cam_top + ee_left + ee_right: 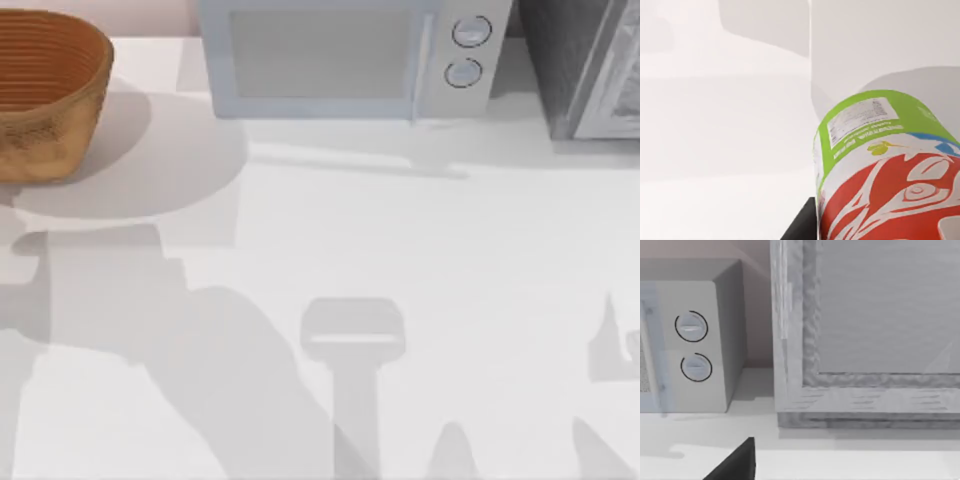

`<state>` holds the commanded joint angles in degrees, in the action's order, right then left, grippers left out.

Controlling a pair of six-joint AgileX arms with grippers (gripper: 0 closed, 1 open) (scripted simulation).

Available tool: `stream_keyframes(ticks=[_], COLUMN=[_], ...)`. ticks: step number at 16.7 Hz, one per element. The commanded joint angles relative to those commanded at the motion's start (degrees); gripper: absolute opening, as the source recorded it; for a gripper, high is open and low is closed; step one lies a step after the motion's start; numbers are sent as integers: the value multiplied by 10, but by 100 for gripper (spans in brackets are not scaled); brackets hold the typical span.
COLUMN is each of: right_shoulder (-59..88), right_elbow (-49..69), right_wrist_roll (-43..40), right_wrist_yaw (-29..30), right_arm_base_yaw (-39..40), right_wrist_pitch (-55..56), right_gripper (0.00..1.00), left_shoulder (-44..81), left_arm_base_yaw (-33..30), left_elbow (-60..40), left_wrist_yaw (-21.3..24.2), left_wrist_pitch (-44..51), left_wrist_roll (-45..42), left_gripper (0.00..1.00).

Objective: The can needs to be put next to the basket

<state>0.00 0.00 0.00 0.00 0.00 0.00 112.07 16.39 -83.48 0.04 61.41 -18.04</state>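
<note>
A white table seen from above. The wicker basket sits at the far left corner, cut off by the picture's left edge, so part of its rim and ribbed inside is out of sight. A pale microwave stands along the back edge, its top cropped away, with two round dials on its right side. At the far right a grey framed cabinet is also cut off. Soft grey shadows of the arms fall across the near half of the table.

From the left wrist, the can looms very close, tilted, its green end pointing away from the camera and its red band with white lettering nearest, running off the picture's edge. A small dark piece of the left gripper shows just beside the can; how its jaws stand cannot be told, nor whether they touch the can.

From the right wrist, a dark piece of the right gripper shows above the table, facing the microwave and the cabinet. Its jaws cannot be made out either.
</note>
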Motion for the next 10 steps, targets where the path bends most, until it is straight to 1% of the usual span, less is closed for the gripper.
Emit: stream_keyframes(ticks=[5, 10], right_shoulder=[0, 0], right_elbow=[0, 0], right_wrist_roll=[0, 0], right_wrist_yaw=[0, 0], right_arm_base_yaw=[0, 0], right_wrist_pitch=[0, 0], right_gripper=[100, 100], left_shoulder=[0, 16], left_arm_base_yaw=[-2, 2], left_elbow=[0, 30], left_wrist_yaw=[0, 1], left_wrist_pitch=[1, 6], left_wrist_roll=[-1, -6], left_gripper=[0, 0])
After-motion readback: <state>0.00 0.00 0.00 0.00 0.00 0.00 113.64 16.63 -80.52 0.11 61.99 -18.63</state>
